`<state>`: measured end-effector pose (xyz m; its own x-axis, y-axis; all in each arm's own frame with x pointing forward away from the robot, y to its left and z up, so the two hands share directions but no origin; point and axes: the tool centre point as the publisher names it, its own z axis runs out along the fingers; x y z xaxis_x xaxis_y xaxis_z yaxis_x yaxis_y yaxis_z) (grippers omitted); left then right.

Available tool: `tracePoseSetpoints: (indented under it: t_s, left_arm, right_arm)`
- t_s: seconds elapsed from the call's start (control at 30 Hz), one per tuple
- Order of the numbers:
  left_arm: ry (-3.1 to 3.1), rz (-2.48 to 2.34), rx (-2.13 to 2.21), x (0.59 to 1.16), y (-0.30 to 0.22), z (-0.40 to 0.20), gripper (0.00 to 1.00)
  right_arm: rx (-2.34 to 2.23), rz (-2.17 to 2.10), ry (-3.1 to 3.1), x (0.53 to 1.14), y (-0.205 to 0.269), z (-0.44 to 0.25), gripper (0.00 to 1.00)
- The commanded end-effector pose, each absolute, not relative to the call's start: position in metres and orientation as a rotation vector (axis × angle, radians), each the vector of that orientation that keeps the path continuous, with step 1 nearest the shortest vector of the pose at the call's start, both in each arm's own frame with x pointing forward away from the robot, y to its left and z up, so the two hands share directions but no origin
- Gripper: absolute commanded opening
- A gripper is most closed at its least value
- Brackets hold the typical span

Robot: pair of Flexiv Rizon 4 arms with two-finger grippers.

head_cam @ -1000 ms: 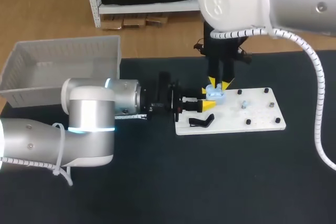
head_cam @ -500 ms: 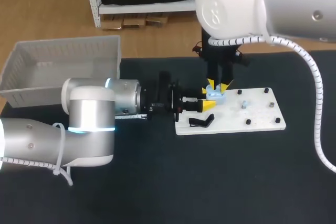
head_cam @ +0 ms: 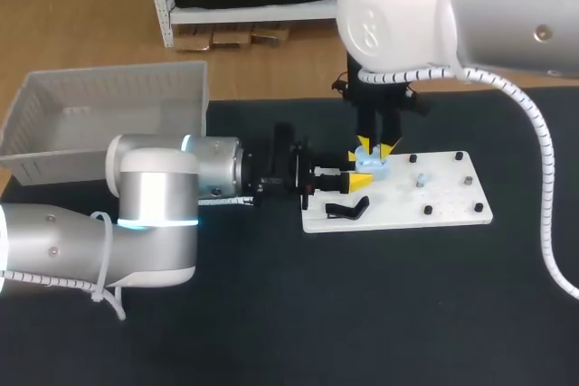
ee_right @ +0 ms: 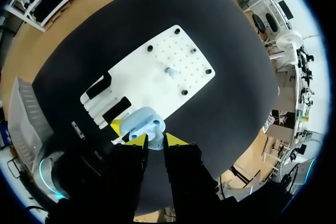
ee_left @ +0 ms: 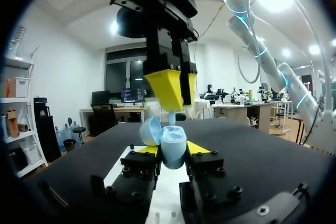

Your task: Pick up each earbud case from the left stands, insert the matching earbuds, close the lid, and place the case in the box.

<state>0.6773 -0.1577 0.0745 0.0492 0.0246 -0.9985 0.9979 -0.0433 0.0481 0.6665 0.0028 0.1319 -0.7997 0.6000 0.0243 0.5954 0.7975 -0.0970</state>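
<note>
A light blue earbud case (head_cam: 372,164) with its lid open is held over the left end of the white board (head_cam: 434,205), and my left gripper (head_cam: 356,178) is shut on it from the side. In the left wrist view the case (ee_left: 173,148) sits between the left gripper's yellow fingertips (ee_left: 197,147), lid (ee_left: 149,130) tipped back. My right gripper (head_cam: 375,146) points straight down just above the case, shut on a small pale earbud (ee_left: 171,116) whose stem hangs over the case's wells (ee_right: 142,123). Another earbud (head_cam: 421,178) stands on the board.
A grey box (head_cam: 109,119) stands at the table's back left. Black stands (head_cam: 348,210) rise from the board's left end, right under my left gripper. Small black pegs (head_cam: 427,211) dot the board's edges. Dark bare tabletop (head_cam: 362,314) runs along the front.
My right arm's upper casing has shifted slightly left. Both grippers, the case and the earbud stay where they were.
</note>
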Motion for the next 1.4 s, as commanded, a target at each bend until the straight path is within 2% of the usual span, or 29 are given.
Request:
tracePoseSetpoints:
  t_s: [0.03,1.4]
  left_arm:
    - [1.17,-1.194,1.282,0.679,-0.158,0.074,0.0]
    - [1.17,-1.194,1.282,0.679,-0.158,0.074,0.0]
  right_arm:
    - [-0.978,0.136,-2.927,0.666,0.004,0.13,0.0]
    - [-0.979,0.131,-2.916,0.667,0.0,0.117,0.0]
